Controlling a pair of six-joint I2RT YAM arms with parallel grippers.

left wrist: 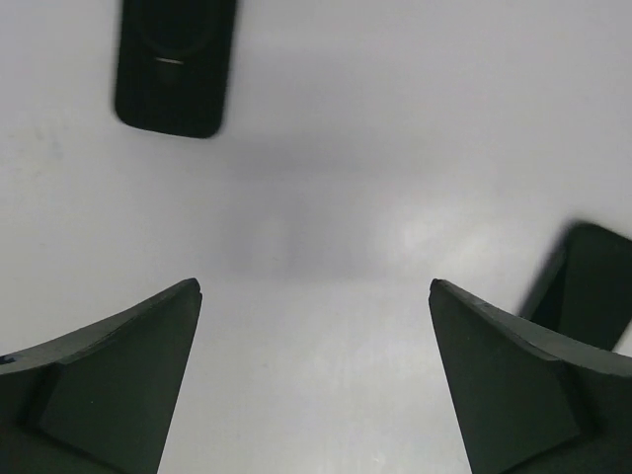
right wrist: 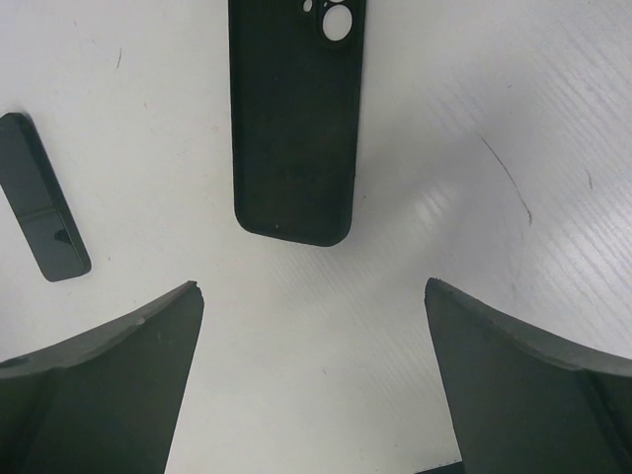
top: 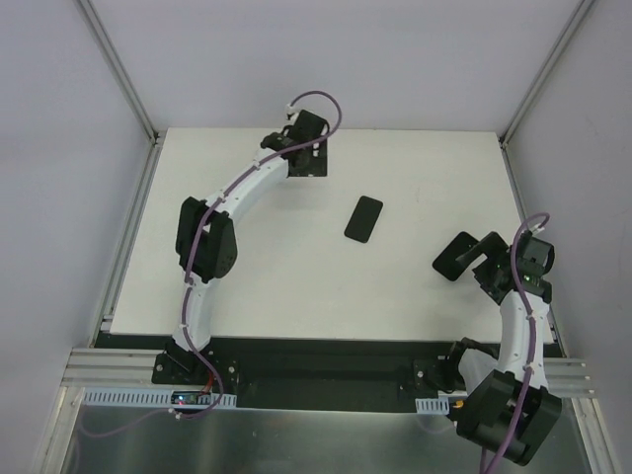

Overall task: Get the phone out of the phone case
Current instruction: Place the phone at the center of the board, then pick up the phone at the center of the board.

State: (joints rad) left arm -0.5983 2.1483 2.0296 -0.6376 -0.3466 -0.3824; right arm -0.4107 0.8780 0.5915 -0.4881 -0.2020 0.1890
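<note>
Right wrist view: black silicone phone case (right wrist: 293, 128) lies on the white table (right wrist: 494, 89), apparently empty.
Slim dark phone (right wrist: 44, 197) sits apart at left; removal looks done. Right gripper (right wrist: 314, 284) and left gripper (left wrist: 314, 283) jaws spread, holding nothing.

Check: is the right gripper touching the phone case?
Apart. The right wrist view shows bare table between the phone case and the open right gripper.
</note>
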